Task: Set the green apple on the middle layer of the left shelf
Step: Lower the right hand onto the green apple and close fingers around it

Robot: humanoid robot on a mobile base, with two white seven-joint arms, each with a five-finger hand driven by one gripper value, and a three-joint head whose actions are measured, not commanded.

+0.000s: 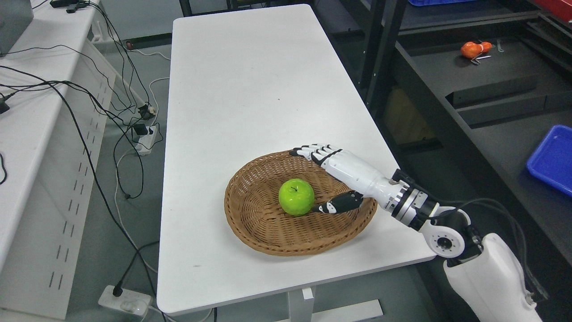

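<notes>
Head view
Bench: a white bench (250,89) runs from the near edge up toward 12 o'clock, bare apart from the basket at its near end.
Basket: a round woven wicker basket (254,223) sits on the bench near its right edge, toward 5 o'clock of the bench top.
Green apple: the green apple (296,197) lies inside the basket, about at its middle, stem up.
Right hand: the right hand (333,172) comes in from 4 o'clock on a white arm and reaches over the basket's right rim.
Fingers: the fingers (313,152) are stretched out nearly straight over the basket rim at 1 o'clock of the apple and clear of it; the dark thumb (337,203) points at the apple's right side, its tip just beside the fruit, contact not certain. The hand is spread wide and grasps nothing.
Left arm: out of sight.
Left side: a white desk (27,134) at 9 o'clock, with black cables (89,116) trailing down to a power strip (145,138) on the floor.
Right side: dark shelving (491,89) at 2 o'clock carries an orange object (473,49); a blue tray (554,158) lies at 3 o'clock.
</notes>
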